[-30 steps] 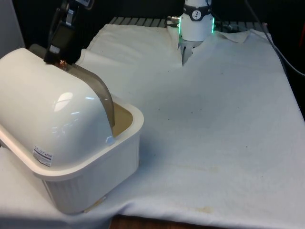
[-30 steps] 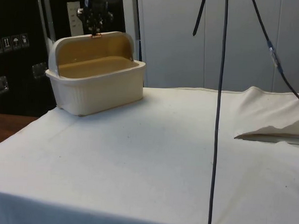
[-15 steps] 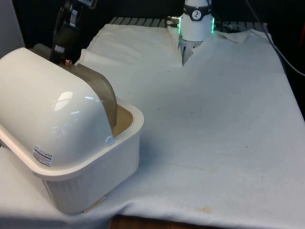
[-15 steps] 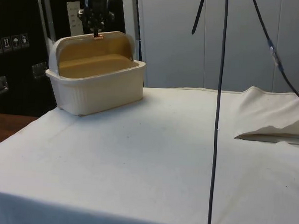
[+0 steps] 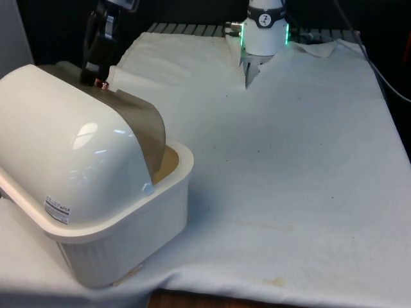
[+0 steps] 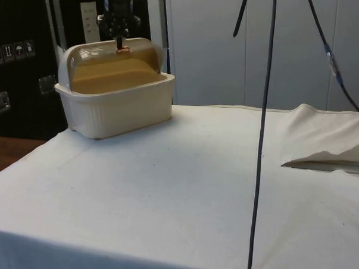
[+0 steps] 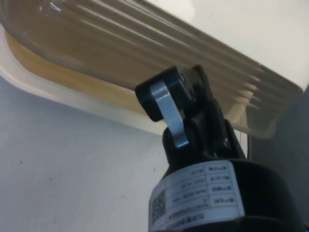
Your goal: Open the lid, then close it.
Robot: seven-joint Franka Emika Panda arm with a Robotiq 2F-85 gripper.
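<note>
we see white cloth (image 5: 289,167) across the table, bare in the near part. the cream bread box (image 5: 122,237) sits near the table's corner at the front view's left, its domed back turned to that camera; in the side view the bread box (image 6: 118,105) shows its open mouth with a tan inside. its translucent smoky roll lid (image 5: 144,128) is part way along the arc, covering the upper part of the opening while the lower front stays uncovered. in the side view the lid (image 6: 120,51) curves over the top of the opening, front edge above the rim. the black gripper (image 5: 99,80) comes down from above onto the lid's leading edge, at the small copper-coloured handle (image 5: 98,83); in the side view the gripper (image 6: 119,44) sits right on the lid's top middle. wrist view has the ribbed lid (image 7: 145,53) close behind the gripper (image 7: 169,116), fingers look pressed together at the lid edge, so we call it closed on the lid handle. farther back, the white arm base (image 5: 264,29) stands at the far end of the cloth.
</note>
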